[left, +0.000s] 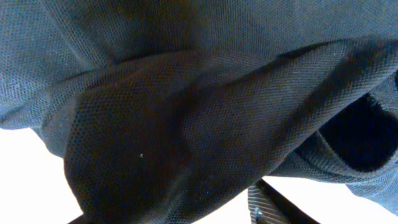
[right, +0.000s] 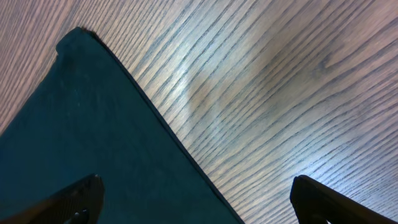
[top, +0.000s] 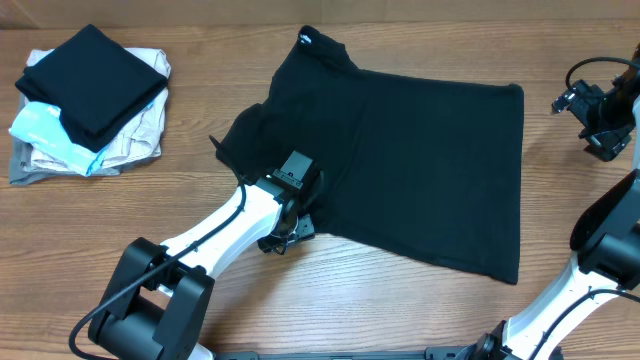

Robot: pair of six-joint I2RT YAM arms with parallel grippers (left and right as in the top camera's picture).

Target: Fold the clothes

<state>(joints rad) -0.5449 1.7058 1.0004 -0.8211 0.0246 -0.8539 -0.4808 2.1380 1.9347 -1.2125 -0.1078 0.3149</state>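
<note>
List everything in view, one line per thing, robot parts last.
black short-sleeved soft fabric shirt: one, black, spread mid-table, bunched at its left side
black folded garment: one, black, on top of the pile at the table's far left
beige, light-blue and grey folded garments: at least three, stacked beneath it
wooden table: one, light brown, under everything
left gripper: one, black on a white arm, at the shirt's bunched left edge, jaws hidden by fabric
right gripper: one, black, open, beside the shirt's far right corner

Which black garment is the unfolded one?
The black shirt spread flat mid-table, white mark at its far sleeve's end; the other black garment sits folded atop the pile at left.
</note>
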